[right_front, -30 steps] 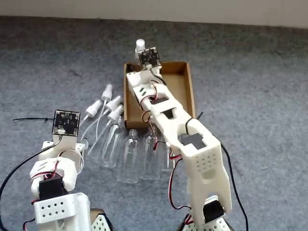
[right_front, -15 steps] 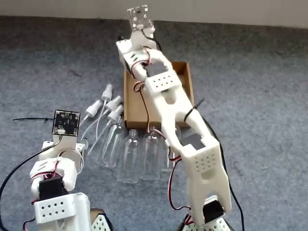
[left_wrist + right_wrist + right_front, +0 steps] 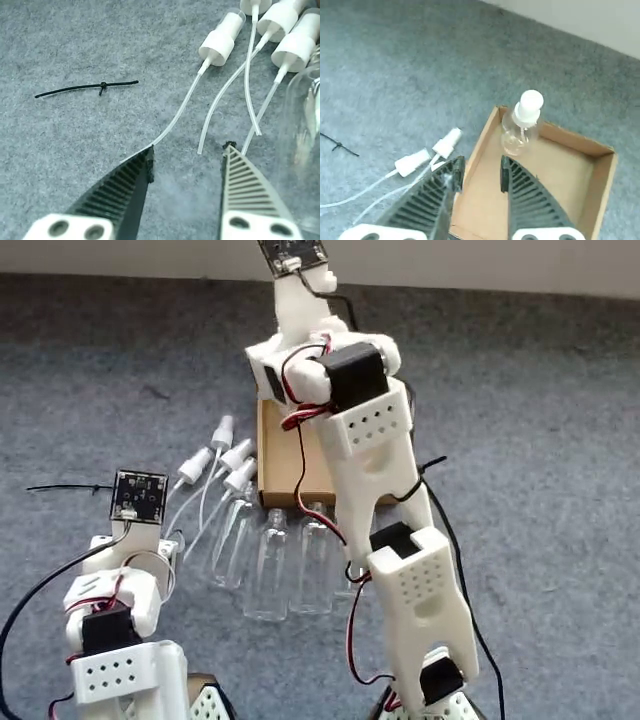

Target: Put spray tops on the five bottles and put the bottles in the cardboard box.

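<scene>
My left gripper, spread and empty, sits nearer than the right to the spray tops, their tubes trailing toward it, while my right gripper, mostly closed, hangs over the cardboard box holding one capped bottle.

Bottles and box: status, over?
Left gripper open by spray tops; right gripper mostly closed above box. One capped bottle in box, four uncapped bottles on carpet. Black tie lies aside.
</scene>
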`<state>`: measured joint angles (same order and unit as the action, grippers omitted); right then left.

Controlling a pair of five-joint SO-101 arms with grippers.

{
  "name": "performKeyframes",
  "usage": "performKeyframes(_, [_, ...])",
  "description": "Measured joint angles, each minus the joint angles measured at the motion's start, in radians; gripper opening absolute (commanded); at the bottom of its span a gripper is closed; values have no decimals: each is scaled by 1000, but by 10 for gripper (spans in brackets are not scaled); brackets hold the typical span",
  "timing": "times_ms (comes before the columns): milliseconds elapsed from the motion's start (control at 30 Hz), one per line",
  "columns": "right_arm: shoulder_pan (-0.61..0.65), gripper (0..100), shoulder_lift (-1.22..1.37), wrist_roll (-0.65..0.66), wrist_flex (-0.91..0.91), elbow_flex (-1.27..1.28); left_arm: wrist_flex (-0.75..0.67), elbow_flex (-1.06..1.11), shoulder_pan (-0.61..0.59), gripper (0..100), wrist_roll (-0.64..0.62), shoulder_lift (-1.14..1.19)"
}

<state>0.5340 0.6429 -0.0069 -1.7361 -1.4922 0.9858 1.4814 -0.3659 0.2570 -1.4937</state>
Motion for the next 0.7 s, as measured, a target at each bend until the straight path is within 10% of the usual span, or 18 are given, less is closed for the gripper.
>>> performKeyframes(467, [-69,85,-442,0,2,913,-2,15,0,204,0,2])
performKeyframes(700, [-91,181,-848,-18,321,1611,-2,15,0,204,0,2])
